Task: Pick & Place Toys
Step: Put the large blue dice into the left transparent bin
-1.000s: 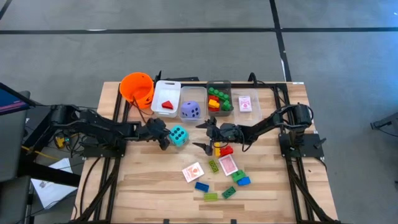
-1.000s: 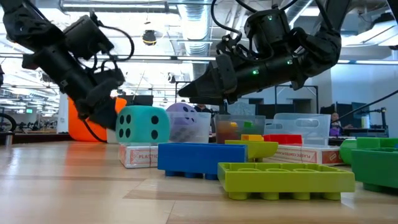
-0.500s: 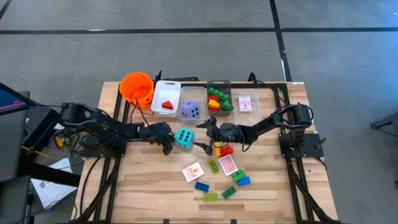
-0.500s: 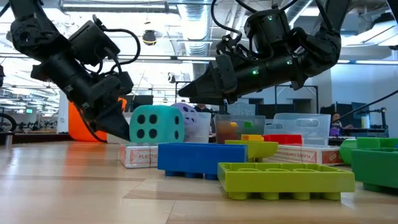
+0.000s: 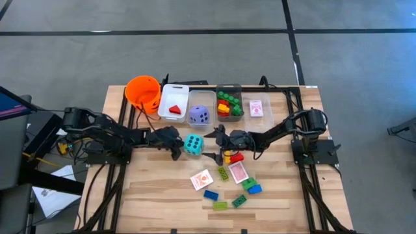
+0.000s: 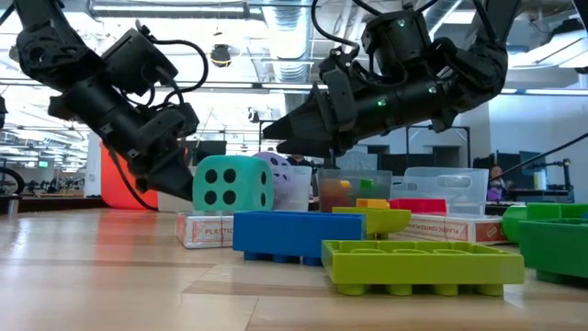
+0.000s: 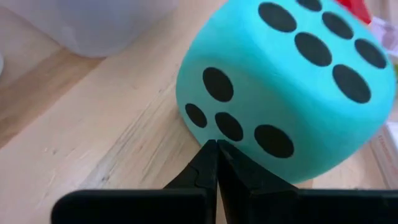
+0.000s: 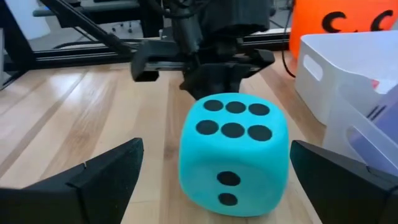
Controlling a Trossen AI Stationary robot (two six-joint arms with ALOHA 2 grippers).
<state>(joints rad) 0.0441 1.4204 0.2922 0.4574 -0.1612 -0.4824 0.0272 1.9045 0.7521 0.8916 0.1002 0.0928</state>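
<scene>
- The teal die (image 5: 192, 144) is sat on the surface (image 5: 162, 195), just in front of the bin holding the purple die (image 5: 200, 115).
- It looks light and kinda soft, probably foam, so a bit of squash is expected; it's best taken across two opposite flat faces.
- The left pincer (image 5: 175, 148) is pressed shut, its tip touching the die's side, nothing held.
- The right pincer (image 5: 214, 145) is spread wide just on the die's other side, not yet around it.

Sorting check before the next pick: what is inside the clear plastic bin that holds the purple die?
Only the purple die shows inside that clear plastic bin; the bin floor beneath the die is covered.
</scene>
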